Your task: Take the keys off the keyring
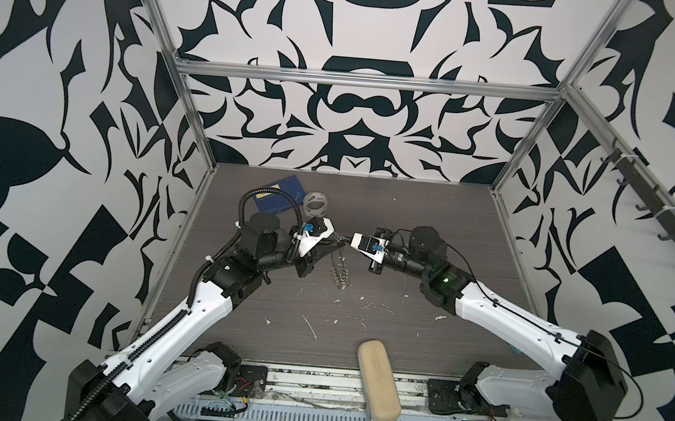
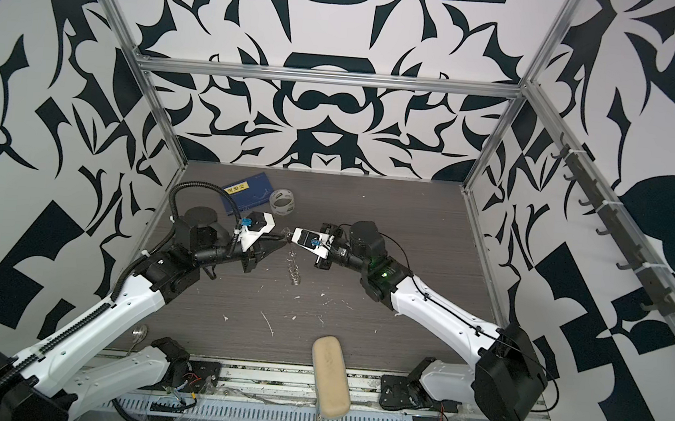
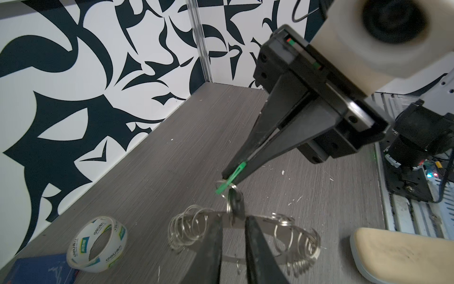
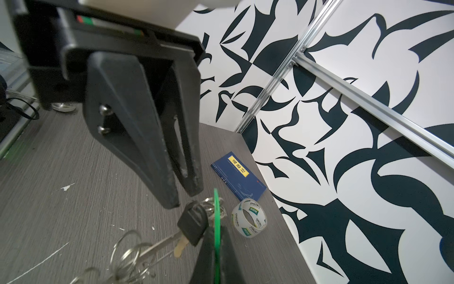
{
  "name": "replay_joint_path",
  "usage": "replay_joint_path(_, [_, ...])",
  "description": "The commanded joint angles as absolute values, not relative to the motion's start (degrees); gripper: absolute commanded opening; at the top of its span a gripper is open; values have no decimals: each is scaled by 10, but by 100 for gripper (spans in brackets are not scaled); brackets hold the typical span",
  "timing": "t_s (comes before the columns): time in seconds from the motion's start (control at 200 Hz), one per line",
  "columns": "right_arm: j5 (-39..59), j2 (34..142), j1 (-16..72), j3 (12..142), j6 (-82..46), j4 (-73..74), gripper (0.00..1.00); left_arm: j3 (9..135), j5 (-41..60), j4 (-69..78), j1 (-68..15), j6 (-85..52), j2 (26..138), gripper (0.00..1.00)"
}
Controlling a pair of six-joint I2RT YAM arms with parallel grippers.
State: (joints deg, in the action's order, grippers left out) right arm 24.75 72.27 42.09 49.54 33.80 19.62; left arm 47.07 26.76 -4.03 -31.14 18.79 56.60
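Note:
Both grippers meet above the middle of the table. My right gripper (image 1: 349, 241) (image 4: 217, 230) is shut on a thin green key piece (image 4: 217, 209) (image 3: 222, 186). A small ring on it carries a black-headed key (image 4: 192, 225) (image 3: 237, 202). The keyring (image 1: 341, 272) (image 2: 293, 272) dangles below them. It is a grey metal band (image 3: 317, 246) fringed with several wire loops. My left gripper (image 1: 339, 243) (image 3: 233, 221) has its jaws a narrow gap apart around the small ring and the key's head. I cannot tell whether they pinch it.
A clear tape roll (image 1: 315, 203) (image 3: 97, 243) and a blue book (image 1: 280, 198) lie at the back left. A beige case (image 1: 378, 379) overhangs the table's front edge. White specks dot the tabletop. Patterned walls close in left, right and back.

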Motion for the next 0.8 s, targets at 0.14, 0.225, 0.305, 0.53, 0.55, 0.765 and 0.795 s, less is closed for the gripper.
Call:
replay_joint_path(0.14, [261, 695, 422, 512, 326, 243, 0, 459, 265, -24, -312, 202, 570, 21])
replay_joint_path(0.225, [264, 694, 422, 512, 325, 243, 0, 460, 267, -21, -312, 202, 571, 21])
replay_joint_path(0.305, [269, 695, 422, 512, 321, 243, 0, 462, 272, -16, -312, 202, 574, 20])
replay_joint_path(0.53, [282, 695, 422, 512, 318, 245, 0, 466, 290, -6, -312, 209, 583, 17])
replay_joint_path(0.55, [283, 695, 422, 513, 318, 245, 0, 466, 291, -6, -312, 209, 584, 16])
replay_joint_path(0.765, [291, 695, 422, 514, 313, 245, 0, 466, 293, -6, -312, 213, 583, 13])
replay_joint_path(0.795, [292, 696, 422, 514, 312, 245, 0, 466, 293, -6, -312, 213, 582, 13])
